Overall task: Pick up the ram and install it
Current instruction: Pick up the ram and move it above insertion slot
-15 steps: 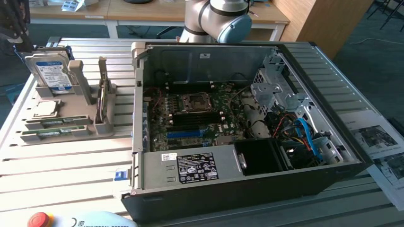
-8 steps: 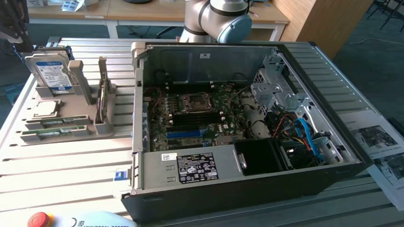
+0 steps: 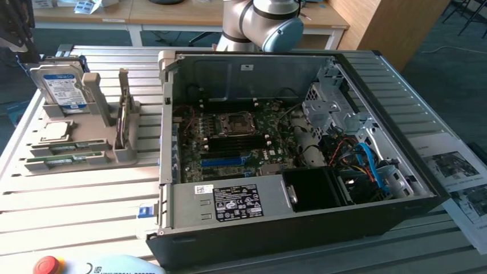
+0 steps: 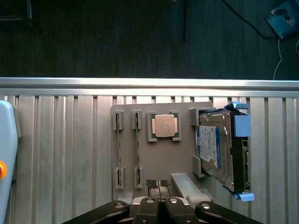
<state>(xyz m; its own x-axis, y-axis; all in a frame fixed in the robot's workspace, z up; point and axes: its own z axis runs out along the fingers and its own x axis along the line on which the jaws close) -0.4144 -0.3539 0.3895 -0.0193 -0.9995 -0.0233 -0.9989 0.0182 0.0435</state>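
Two ram sticks stand on edge in a gray holder [image 4: 154, 161] on the slatted metal tabletop [image 3: 76, 211], side by side and parallel, each one set in its own pair of end slots. The outer ram stick [image 4: 118, 151] is at the holder's rim. The inner ram stick [image 4: 138, 151] lies between it and a square silver processor [image 4: 164, 126], which sits in its own pocket. Past the processor, a hard drive [image 4: 217, 149] with a blue and white label leans upright in brackets.

In the exterior view the holder is on the left of an open computer case [image 3: 426, 188], close to its side wall. The sticks show there as thin green strips at the holder's near end, the inner one [image 3: 67, 149] just behind the outer one [image 3: 63, 164].

The gripper [image 4: 157, 183] is above the holder's edge, with its tips closest to one end of the inner stick. Its fingers [image 4: 151, 183] are pressed together with nothing between them, and they touch neither stick.

Inside the case the motherboard [image 3: 228, 142] lies flat. It has a blue slot [image 3: 228, 161] and black slots just behind that, none of them holding a green stick. The robot arm [image 3: 263, 23] rises behind the case at the top of the exterior view. Printed sheets [image 3: 457, 171] lie on the tabletop at that view's right.
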